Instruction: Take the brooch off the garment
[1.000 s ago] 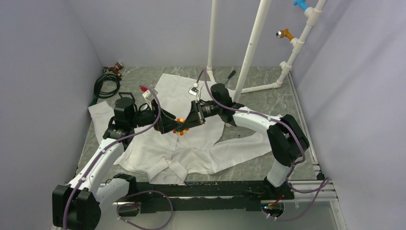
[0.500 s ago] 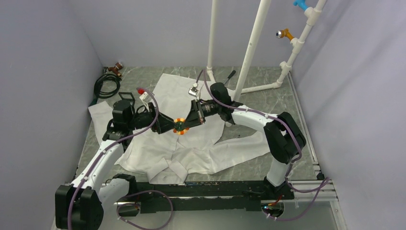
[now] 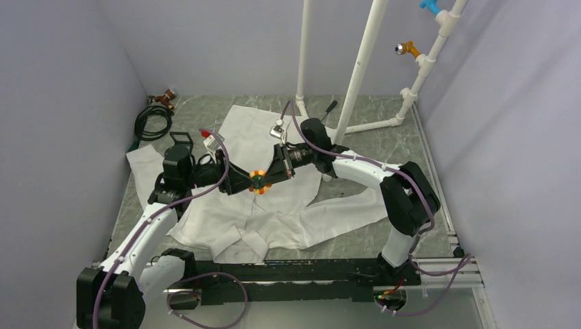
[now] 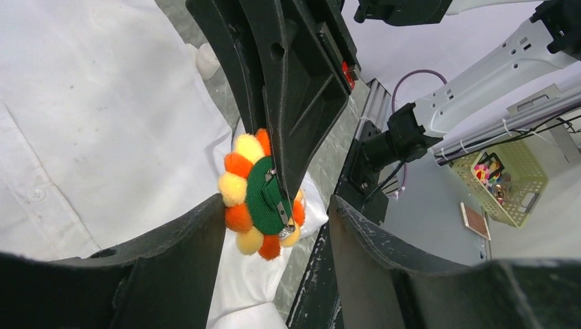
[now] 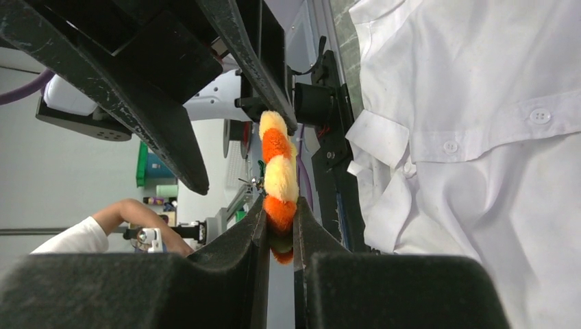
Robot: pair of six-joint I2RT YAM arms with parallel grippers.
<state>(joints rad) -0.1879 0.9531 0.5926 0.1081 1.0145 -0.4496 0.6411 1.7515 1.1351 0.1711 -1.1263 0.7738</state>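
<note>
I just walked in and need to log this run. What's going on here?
Both arms meet above the white shirt spread on the table. The right gripper pinches the orange flower brooch edge-on. The left gripper has its jaws open on either side of the brooch, not clamped on it. The brooch looks lifted off the fabric, but I cannot tell whether its pin is fully free.

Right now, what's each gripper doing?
Left gripper: open, jaws either side of the brooch.
Right gripper: shut on the brooch.
</note>
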